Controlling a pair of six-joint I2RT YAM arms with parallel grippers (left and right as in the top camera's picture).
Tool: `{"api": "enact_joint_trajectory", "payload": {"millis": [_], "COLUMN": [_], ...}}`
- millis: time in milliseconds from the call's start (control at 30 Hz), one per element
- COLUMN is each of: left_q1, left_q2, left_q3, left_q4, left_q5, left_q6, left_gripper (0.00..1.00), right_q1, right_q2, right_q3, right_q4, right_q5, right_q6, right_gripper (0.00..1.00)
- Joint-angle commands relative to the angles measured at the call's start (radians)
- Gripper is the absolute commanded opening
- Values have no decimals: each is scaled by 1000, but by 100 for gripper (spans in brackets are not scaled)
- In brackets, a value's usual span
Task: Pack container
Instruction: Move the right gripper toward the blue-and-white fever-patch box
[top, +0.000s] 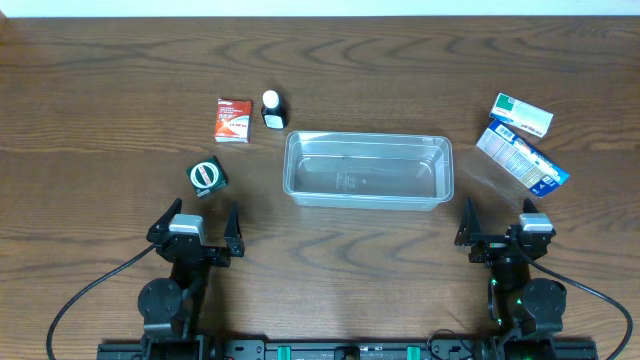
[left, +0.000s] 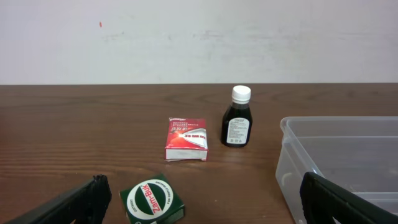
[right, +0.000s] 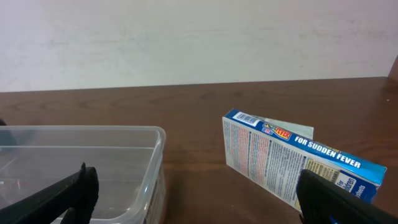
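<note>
Bare table (top: 90, 120) fills the left of the overhead frame and the lower centre strip. The clear container (top: 368, 168) blocks the middle. The green Zam-Buk box (top: 207, 176) sits just above the left tool (top: 203, 215), and the blue box (top: 521, 156) lies near above the right tool (top: 497, 215). A narrow gap separates the container from the dark bottle (top: 272, 109).

your overhead view looks straight down on the whole table (top: 100, 80), from well above it. your left wrist view sits low, just over the tabletop, facing the far wall (left: 186, 43), with the green box (left: 151, 200) nearest you. your right wrist view faces the same way, near the blue box (right: 280, 158). both wrist views share the container (top: 368, 168) with the overhead, one end each.
</note>
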Motion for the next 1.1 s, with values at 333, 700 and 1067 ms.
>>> {"api": "enact_joint_trajectory", "payload": {"millis": [333,700,1067], "left_q1": [5,5,5], "left_q2": [-6,-6,-6], "left_q3": [-19,-19,-19], "left_q4": [-32,-32,-32], "left_q5": [6,6,6], "left_q6": [14,14,14], "left_gripper": [98,98,98], "right_q1": [8,8,8], "right_q2": [-6,-6,24], "right_q3": [-2,-2,69], "right_q4": [-4,4,0], "right_q5": [11,-2,-192], "right_q6": [-13,7,-5], "right_gripper": [99,99,99]}}
